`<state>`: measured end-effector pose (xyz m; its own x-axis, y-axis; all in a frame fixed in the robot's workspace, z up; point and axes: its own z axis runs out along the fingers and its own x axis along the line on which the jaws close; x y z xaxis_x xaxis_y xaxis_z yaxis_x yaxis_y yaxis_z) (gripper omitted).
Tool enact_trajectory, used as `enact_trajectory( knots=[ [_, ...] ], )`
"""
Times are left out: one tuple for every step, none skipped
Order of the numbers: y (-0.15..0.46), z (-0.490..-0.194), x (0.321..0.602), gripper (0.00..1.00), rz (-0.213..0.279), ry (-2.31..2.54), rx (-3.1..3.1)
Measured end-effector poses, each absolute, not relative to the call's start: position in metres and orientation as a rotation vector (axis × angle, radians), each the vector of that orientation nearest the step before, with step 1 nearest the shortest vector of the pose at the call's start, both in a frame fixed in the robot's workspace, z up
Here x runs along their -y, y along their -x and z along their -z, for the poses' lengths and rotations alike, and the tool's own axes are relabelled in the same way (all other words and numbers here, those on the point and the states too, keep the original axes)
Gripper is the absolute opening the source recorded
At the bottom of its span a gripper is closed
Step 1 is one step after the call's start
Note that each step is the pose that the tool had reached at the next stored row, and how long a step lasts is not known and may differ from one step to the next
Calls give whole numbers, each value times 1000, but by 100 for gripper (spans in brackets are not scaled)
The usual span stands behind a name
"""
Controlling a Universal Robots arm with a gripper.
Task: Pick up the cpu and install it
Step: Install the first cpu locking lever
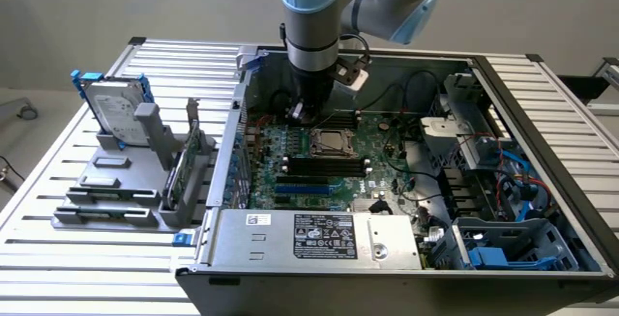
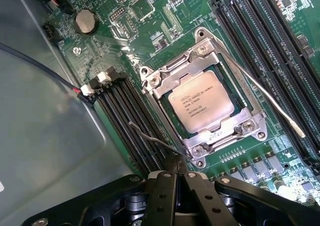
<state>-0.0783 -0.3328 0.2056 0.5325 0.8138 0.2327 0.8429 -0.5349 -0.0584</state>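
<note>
You've got the cpu (image 2: 200,100) already seated in the socket (image 2: 150,80) on the green motherboard (image 2: 150,30). The metal frame lies over its edges and the printed metal top faces up. In the exterior view it sits mid-board inside the open computer case (image 1: 232,156).

The gripper (image 2: 177,167) is down inside the case with its fingers pressed together. The tips are right at the socket end of the thin wire lever (image 2: 150,137) beside the socket (can't tell whether they pinch it or just touch it).

The second, longer lever (image 2: 280,114) angles out from the socket's other side across the black memory slots (image 2: 280,45).

A hard drive (image 1: 114,109) stands upright in a grey rack on the slatted surface (image 1: 97,258), outside the case at the exterior view's left.
</note>
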Motion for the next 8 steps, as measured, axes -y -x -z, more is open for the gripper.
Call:
enact_trajectory(
  knots=[
    [78,-206,332,11,265,2605,1419],
    [78,-205,332,11,264,2607,1418],
    [78,-205,332,11,264,2608,1417],
    [78,-205,332,11,263,2611,1416],
    [78,-205,332,11,263,2613,1415],
    [78,-205,332,11,262,2615,1414],
    [78,-205,332,11,261,2617,1414],
    [78,-205,331,11,260,2618,1413]
  ],
)
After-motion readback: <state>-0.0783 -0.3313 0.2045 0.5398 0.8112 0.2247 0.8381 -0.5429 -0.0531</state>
